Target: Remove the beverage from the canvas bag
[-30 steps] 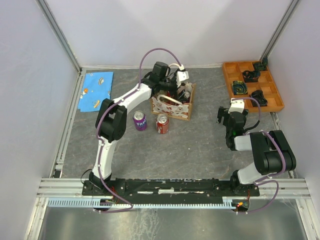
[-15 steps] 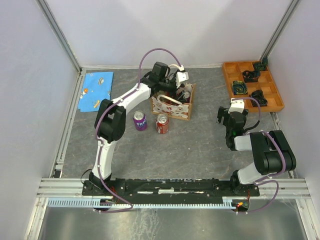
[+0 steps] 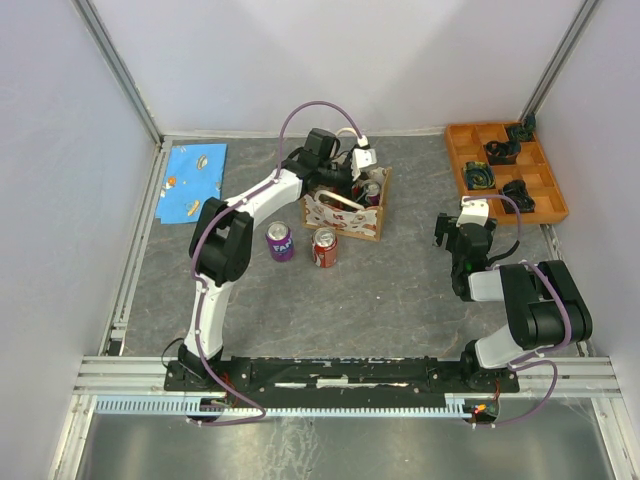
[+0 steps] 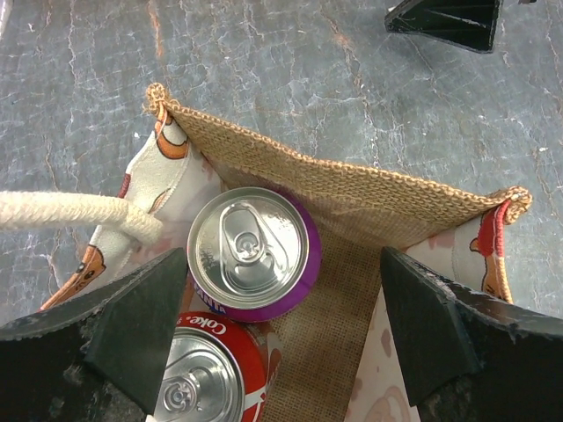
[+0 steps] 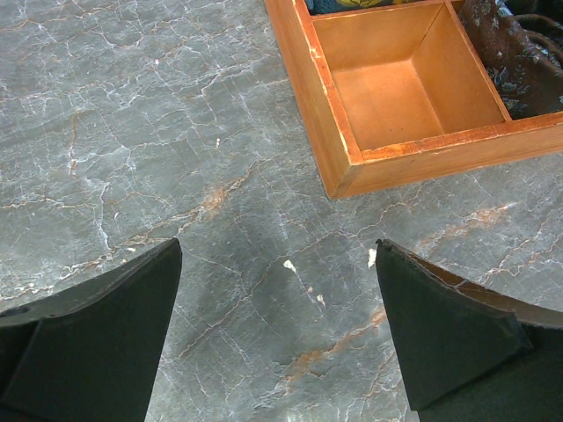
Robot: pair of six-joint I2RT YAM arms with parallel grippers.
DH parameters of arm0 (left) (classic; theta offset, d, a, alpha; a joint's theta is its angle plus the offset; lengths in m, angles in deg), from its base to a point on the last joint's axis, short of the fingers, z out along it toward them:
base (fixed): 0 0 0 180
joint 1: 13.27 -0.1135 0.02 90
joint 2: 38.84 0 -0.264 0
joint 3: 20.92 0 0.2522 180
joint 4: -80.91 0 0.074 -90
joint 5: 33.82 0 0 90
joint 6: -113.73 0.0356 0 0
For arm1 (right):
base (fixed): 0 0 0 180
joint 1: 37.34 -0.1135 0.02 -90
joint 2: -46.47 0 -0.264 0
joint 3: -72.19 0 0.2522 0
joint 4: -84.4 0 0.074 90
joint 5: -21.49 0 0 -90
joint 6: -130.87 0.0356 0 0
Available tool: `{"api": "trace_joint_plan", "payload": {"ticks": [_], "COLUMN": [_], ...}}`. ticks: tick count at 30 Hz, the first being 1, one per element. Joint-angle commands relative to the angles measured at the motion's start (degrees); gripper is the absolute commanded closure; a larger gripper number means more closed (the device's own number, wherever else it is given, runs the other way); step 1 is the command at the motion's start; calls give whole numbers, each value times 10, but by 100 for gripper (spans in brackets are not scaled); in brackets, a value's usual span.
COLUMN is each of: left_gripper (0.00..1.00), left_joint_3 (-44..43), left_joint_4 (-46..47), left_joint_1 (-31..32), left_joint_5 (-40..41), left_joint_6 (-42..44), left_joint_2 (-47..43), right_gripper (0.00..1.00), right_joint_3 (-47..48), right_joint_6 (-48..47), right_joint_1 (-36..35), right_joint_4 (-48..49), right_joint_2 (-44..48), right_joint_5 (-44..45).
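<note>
The canvas bag (image 3: 345, 208) stands on the grey table (image 3: 400, 290) towards the far side, left of centre, with the left gripper (image 3: 355, 180) lowered over its open mouth. In the left wrist view the left gripper (image 4: 281, 290) has its jaws spread wide and grasps nothing. One dark finger (image 4: 132, 316) sits just beside the purple beverage can (image 4: 253, 253), while the other finger stands apart from it over the burlap lining. That can stands upright inside the bag against the far wall, and a red Coke can (image 4: 207, 378) stands right next to it. A cream rope handle (image 4: 70, 211) drapes over the bag's front side.

Outside the bag, a loose purple can (image 3: 280, 241) and a loose red can (image 3: 325, 248) stand near its front. The right gripper (image 3: 455, 232) hangs over bare table near the orange tray (image 3: 505, 172), its jaws released and wide apart
</note>
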Motion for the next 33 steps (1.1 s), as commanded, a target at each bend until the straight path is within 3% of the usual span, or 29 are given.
{"api": "trace_joint_plan", "payload": {"ticks": [1, 24, 33], "left_gripper": [4, 9, 22], "left_joint_3": [-2, -25, -3], "left_joint_4": [35, 70, 74], "left_joint_1": [3, 4, 4], "left_joint_5": [-12, -30, -3], "left_joint_6": [-1, -22, -24], "left_joint_2": [-13, 46, 43], "right_gripper": [1, 1, 1], "right_joint_3": [10, 10, 9], "right_joint_6": [4, 4, 4], "right_joint_1": [2, 2, 2], "right_joint_4": [18, 16, 16], "right_joint_2": [8, 8, 8], "right_joint_5": [4, 4, 4]}}
